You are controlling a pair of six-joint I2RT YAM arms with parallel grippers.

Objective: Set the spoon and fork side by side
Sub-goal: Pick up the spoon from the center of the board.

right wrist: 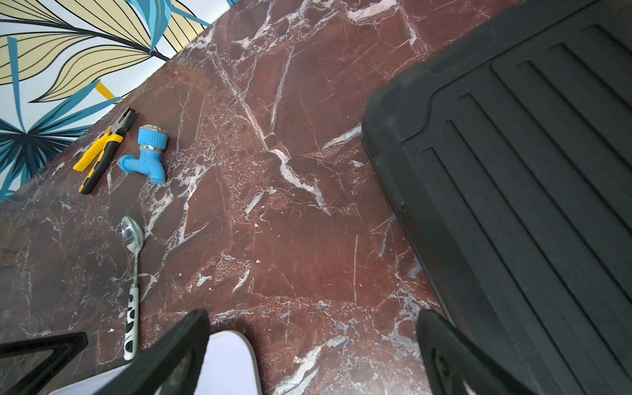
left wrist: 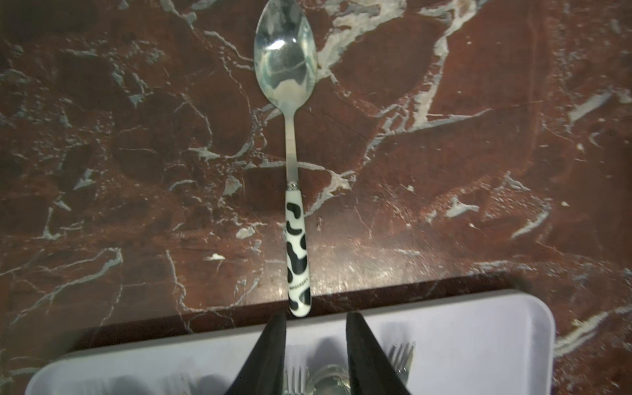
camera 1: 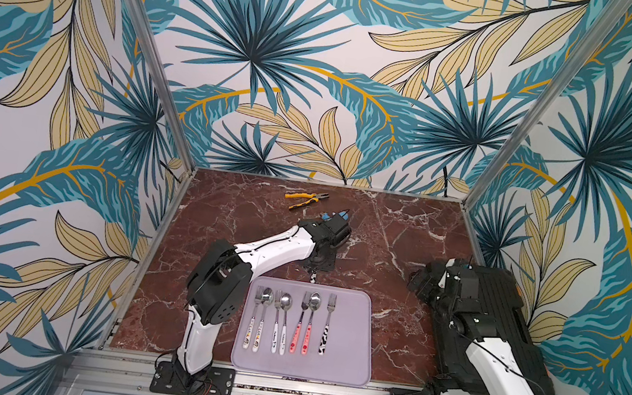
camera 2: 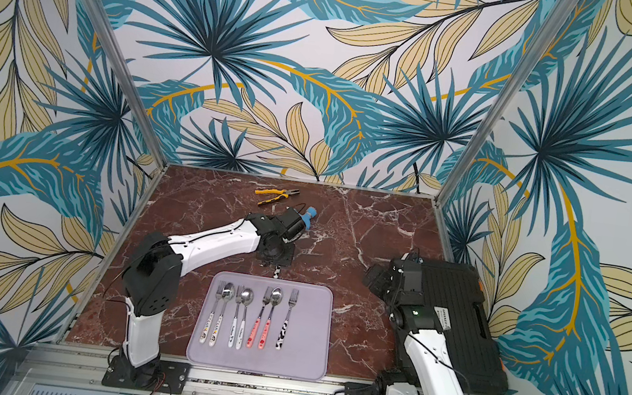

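Spoon [left wrist: 297,253] lay at the tray's [left wrist: 478,325] far edge.
I saw left end effector [left wrist: 316,314] and right end effector [right wrist: 312,313] spread; open tabletop [right wrist: 307,205] lay right of it.

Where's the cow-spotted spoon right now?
In the left wrist view, the cow-spotted spoon lies on the marble table just beyond the far edge of the purple tray, handle toward it, under the left gripper.
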